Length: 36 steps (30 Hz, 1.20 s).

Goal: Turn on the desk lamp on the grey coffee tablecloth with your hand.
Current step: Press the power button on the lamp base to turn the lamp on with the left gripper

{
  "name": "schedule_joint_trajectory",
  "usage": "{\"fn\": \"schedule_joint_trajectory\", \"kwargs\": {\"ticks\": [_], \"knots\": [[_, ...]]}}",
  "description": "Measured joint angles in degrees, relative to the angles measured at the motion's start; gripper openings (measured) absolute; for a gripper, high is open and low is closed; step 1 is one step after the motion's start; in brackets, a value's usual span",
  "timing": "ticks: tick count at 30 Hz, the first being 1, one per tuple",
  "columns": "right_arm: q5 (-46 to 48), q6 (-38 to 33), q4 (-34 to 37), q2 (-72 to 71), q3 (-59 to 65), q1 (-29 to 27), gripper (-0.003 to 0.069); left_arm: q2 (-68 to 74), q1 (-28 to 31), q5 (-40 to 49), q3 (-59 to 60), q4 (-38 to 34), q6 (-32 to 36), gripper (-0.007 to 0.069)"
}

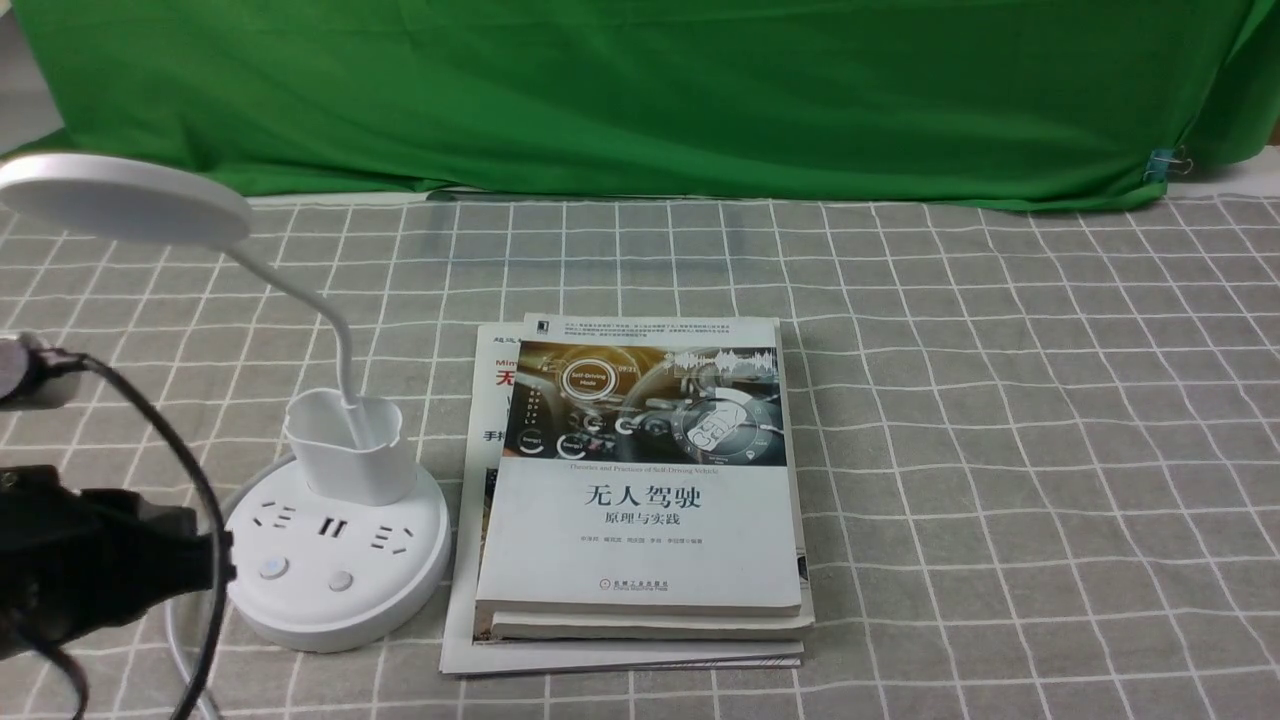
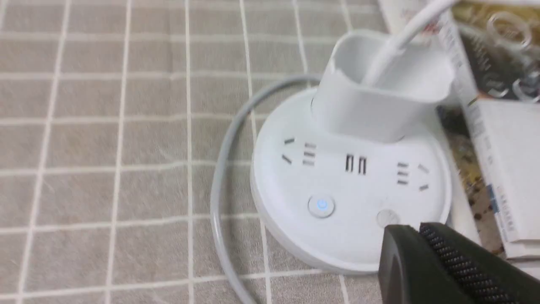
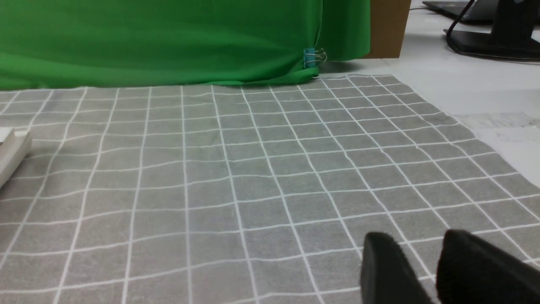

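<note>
White plastic desk lamp [image 1: 340, 560] over on my left in the front view, standing upright on the grey coffee tablecloth [image 1: 1000, 450], just beside a stack of books [image 1: 640, 500]. Its thin neck [image 1: 340, 340] rises out of the cup holder [image 1: 355, 445] and bends over to the left, so the flat disc head [image 1: 125, 200] hangs out past the base on that side. The disc's long axis runs roughly left to right, face down. The two buttons are on the near part of the base, with the sockets between them and the cup holder. My left hand's dark body is at the left edge, near the base, fingertips hard to make out, and a black cable [image 1: 205, 500] loops off it. Green backdrop [image 1: 700, 100] behind everything.

Left wrist view: my left hand [image 2: 422, 226] is clenched, fingertips together with nothing between them, right by the plain button [image 2: 387, 218]. Can't tell if they touch the base. The other button [image 2: 321, 206] has a blue power symbol. A grey cord [image 2: 217, 185] curves round the base.

Right wrist view: my right hand [image 3: 411, 236] is released, its blurry fingertips apart over the cloth, holding nothing.
</note>
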Motion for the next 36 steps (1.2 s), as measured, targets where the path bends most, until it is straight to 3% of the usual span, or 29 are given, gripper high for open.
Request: {"fn": "schedule_joint_trajectory", "kwargs": {"ticks": [11, 36], "knots": [[0.00, 0.00, 0.00, 0.00, 0.00, 0.00, 0.0245, 22.08, 0.00, 0.07, -6.54, 0.00, -1.02, 0.0019], [0.00, 0.00, 0.00, 0.00, 0.00, 0.00, 0.0245, 32.47, 0.00, -8.63, -8.10, 1.77, -1.02, 0.0019]]}}
